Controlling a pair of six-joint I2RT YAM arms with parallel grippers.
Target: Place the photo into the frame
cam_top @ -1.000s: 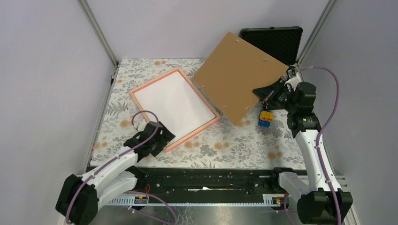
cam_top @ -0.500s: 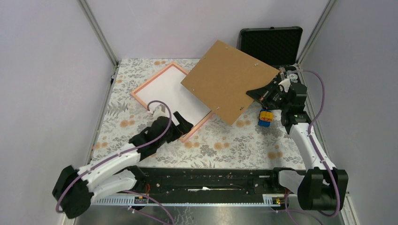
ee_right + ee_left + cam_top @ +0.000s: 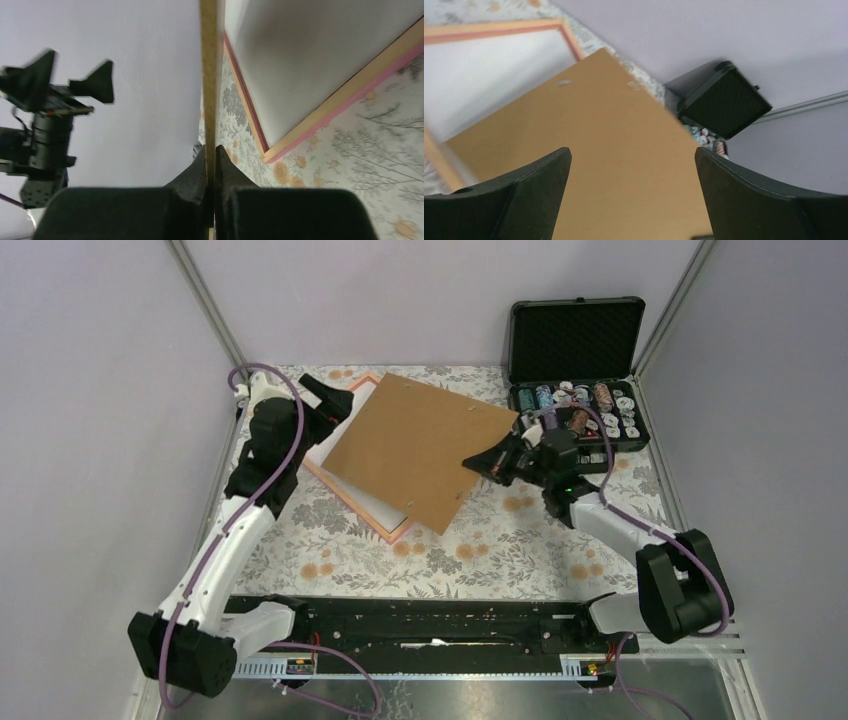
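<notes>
**Board held over the seated print**

The backing board point(image 3: 420, 455) is pinched at its edge by the right gripper point(image 3: 210, 155) and held tilted above the frame point(image 3: 499, 29); the photo point(image 3: 489, 70) is seen lying white side up inside that frame; the left gripper point(image 3: 631, 152) is spread wide, holding nothing; the print is judged light, floppy and easily creased, best pressed flat near a corner.

No words, numbers or signs can be read in any of the views. The small round things point(image 3: 590, 398) in the black case point(image 3: 575, 335) are too tiny to tell if they have any writing on them.
</notes>
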